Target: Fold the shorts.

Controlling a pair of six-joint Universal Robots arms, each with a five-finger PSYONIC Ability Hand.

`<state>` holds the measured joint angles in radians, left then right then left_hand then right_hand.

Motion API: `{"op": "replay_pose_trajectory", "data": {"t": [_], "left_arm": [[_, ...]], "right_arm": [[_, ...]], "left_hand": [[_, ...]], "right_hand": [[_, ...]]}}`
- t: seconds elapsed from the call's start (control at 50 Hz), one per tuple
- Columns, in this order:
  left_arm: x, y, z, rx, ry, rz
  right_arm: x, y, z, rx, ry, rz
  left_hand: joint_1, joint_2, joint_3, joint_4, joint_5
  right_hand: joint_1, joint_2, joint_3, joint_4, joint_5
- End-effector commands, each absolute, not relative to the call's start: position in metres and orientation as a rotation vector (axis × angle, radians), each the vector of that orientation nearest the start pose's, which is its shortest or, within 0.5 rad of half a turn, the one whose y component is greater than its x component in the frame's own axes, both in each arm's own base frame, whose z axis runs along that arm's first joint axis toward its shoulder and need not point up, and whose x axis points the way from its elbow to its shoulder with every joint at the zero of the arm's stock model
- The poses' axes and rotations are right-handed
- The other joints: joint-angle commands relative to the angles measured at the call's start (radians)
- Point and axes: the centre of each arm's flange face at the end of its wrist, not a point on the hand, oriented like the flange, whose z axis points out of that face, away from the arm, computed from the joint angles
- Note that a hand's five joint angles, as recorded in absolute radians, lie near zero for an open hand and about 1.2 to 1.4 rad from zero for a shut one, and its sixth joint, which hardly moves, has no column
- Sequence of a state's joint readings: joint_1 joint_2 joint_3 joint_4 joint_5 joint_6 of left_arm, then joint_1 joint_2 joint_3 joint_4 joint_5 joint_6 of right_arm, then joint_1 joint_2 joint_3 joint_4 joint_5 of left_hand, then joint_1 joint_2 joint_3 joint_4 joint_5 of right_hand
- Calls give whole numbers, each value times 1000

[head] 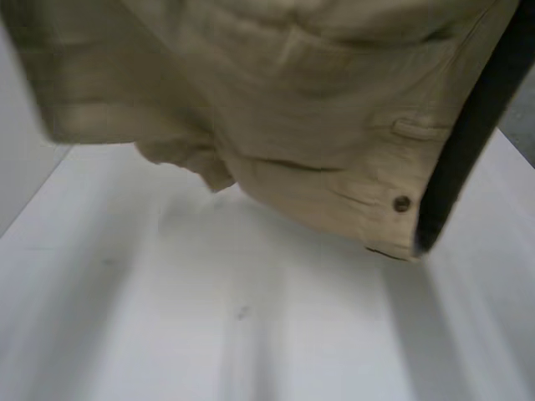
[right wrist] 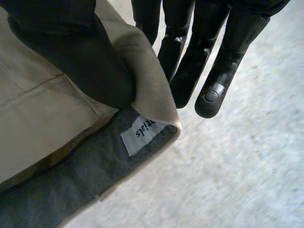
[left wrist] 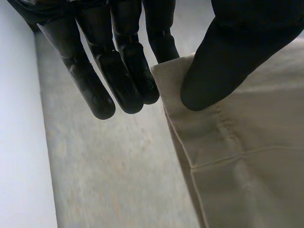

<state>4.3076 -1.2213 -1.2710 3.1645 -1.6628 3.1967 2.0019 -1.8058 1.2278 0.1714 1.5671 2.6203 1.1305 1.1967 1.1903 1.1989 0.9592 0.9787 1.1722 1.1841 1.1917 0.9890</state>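
Now pinching shorts (head: 318, 125) aloft with left hand (left wrist: 118, 71) at one corner, right hand (right wrist: 71, 61) at labelled waistband corner; might lose either shallow grip, dropping cloth onto table (head: 251, 334).

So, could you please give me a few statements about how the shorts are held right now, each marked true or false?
1. The shorts lie spread flat on the white table. False: they hang bunched above it.
2. The left hand pinches a corner of the beige cloth between thumb and fingers. True.
3. The right hand is open and clear of the shorts. False: it pinches the waistband edge beside the label.
4. A brown button shows on the shorts in the head view. True.
5. The shorts are blue denim. False: they are beige, with a dark grey waistband lining.
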Motion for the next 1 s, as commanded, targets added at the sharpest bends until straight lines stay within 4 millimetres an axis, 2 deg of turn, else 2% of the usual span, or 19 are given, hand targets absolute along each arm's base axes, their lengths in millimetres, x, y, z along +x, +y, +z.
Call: {"op": "replay_pose_trajectory", "data": {"t": [0.02, 0.12, 0.2, 0.22, 0.28, 0.3, 0.38, 0.44, 0.46, 0.54, 0.62, 0.74, 0.8, 0.82, 0.84, 0.86, 0.88, 0.9, 1.0], "left_arm": [[-190, -131, 520, 170, 1397, -3132], [-197, -149, 498, 222, 1545, -3044], [-212, -190, 449, 308, 1799, -2859], [-216, -205, 429, 328, 1889, -2784], [-225, -229, 394, 362, 2037, -2650], [-231, -245, 371, 384, 2124, -2563], [-243, -279, 315, 428, 2305, -2355], [-250, -297, 284, 455, 2378, -2251], [-255, -310, 261, 472, 2421, -2188], [-265, -338, 222, 510, 2436, -2120], [-275, -369, 219, 508, 2308, -2229], [-285, -410, 256, 333, 1949, -2558], [-294, -418, 257, 330, 1875, -2632], [-302, -419, 248, 369, 1864, -2654], [-305, -420, 241, 393, 1869, -2656], [-308, -420, 236, 417, 1872, -2658], [-315, -420, 226, 483, 1871, -2665], [-318, -419, 221, 512, 1866, -2664], [-323, -417, 206, 628, 1791, -2614]], "right_arm": [[215, -154, 479, -773, 1514, -2715], [224, -173, 452, -851, 1649, -2604], [243, -207, 399, -988, 1822, -2388], [248, -219, 377, -1028, 1886, -2303], [253, -241, 340, -1055, 2009, -2165], [256, -254, 316, -1065, 2086, -2073], [264, -276, 267, -1074, 2197, -1910], [270, -288, 242, -1074, 2214, -1865], [274, -297, 226, -1082, 2217, -1855], [284, -321, 197, -1072, 2193, -1909], [292, -349, 193, -996, 2116, -2087], [299, -393, 209, -774, 1884, -2499], [303, -402, 197, -780, 1876, -2514], [306, -405, 190, -810, 1887, -2512], [307, -406, 186, -830, 1898, -2503], [307, -407, 183, -850, 1911, -2501], [308, -407, 179, -880, 1929, -2495], [308, -406, 179, -888, 1938, -2491], [305, -399, 190, -886, 1944, -2482]], "left_hand": [[266, 200, 206, 197, 263], [266, 200, 206, 197, 263], [266, 200, 206, 197, 263], [266, 200, 206, 197, 263], [266, 200, 206, 197, 263], [266, 200, 206, 197, 263], [266, 200, 206, 197, 263], [266, 200, 206, 197, 263], [266, 200, 206, 197, 263], [266, 200, 206, 197, 263], [266, 200, 206, 197, 263], [266, 200, 206, 197, 263], [266, 200, 206, 197, 263], [266, 200, 206, 197, 263], [266, 200, 206, 197, 263], [51, -15, -9, -17, 48], [-710, -776, -769, -778, -713], [-956, -1022, -1016, -1024, -959], [-956, -1022, -1016, -1024, -959]], "right_hand": [[418, 224, 212, 205, 233], [418, 224, 212, 205, 233], [418, 224, 212, 205, 233], [418, 224, 212, 205, 233], [418, 224, 212, 205, 233], [418, 224, 212, 205, 233], [418, 224, 212, 205, 233], [418, 224, 212, 205, 233], [418, 224, 212, 205, 233], [418, 224, 212, 205, 233], [418, 224, 212, 205, 233], [418, 224, 212, 205, 233], [387, 193, 181, 174, 202], [-201, -394, -406, -414, -386], [-518, -711, -723, -731, -702], [-804, -998, -1010, -1017, -989], [-804, -998, -1010, -1017, -989], [-804, -998, -1010, -1017, -989], [-804, -998, -1010, -1017, -989]]}}
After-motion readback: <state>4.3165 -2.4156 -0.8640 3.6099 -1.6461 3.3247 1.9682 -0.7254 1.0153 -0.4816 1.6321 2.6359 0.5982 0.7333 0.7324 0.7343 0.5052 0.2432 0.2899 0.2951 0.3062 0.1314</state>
